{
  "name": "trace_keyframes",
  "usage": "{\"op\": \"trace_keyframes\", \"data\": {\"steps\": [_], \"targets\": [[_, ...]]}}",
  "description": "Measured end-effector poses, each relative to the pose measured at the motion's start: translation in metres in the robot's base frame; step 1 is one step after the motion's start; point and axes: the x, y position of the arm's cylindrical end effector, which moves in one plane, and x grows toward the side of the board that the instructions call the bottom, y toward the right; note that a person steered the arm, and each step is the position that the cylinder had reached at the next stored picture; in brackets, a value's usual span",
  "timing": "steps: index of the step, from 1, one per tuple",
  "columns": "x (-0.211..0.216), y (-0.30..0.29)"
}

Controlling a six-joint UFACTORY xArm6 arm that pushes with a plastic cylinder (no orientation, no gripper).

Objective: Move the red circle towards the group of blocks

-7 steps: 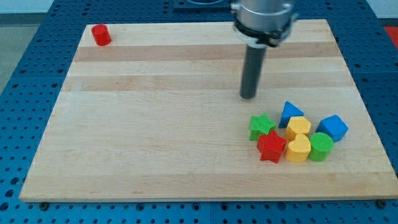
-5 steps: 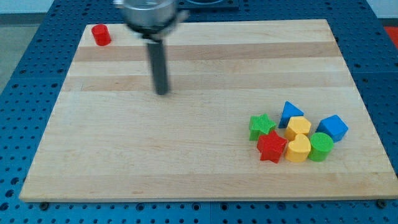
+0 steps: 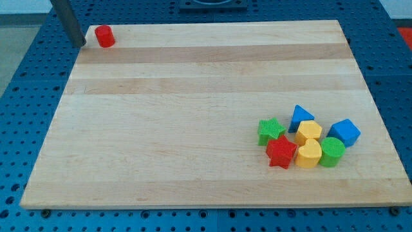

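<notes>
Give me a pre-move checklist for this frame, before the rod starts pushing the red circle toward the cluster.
1. My tip on the far side of the red circle from the group: ok, it sits just to the view's left of it.
2. Tip touching the circle: cannot tell, a narrow gap seems to show.
3. Circle on the board: ok, near the top left corner.
4. Nothing stands between circle and group: ok.
5. Group compact: ok, green star, red star, blue triangle, two yellow blocks, green cylinder, blue cube.
</notes>
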Motion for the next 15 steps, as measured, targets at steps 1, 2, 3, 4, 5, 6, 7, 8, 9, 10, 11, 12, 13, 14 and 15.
{"op": "trace_keyframes", "data": {"steps": [1,2,3,4,5,6,7,8,9,10,11,12,13,14,15], "targets": [[-0.025,0.021],[0.002,0.066],[0.074,0.110],[0.126,0.152],[0.130,0.133],[0.119,0.063],[0.073,0.025],[0.041,0.039],[0.051,0.110],[0.100,0.186],[0.147,0.252],[0.151,0.242],[0.125,0.198],[0.093,0.204],[0.107,0.255]]}}
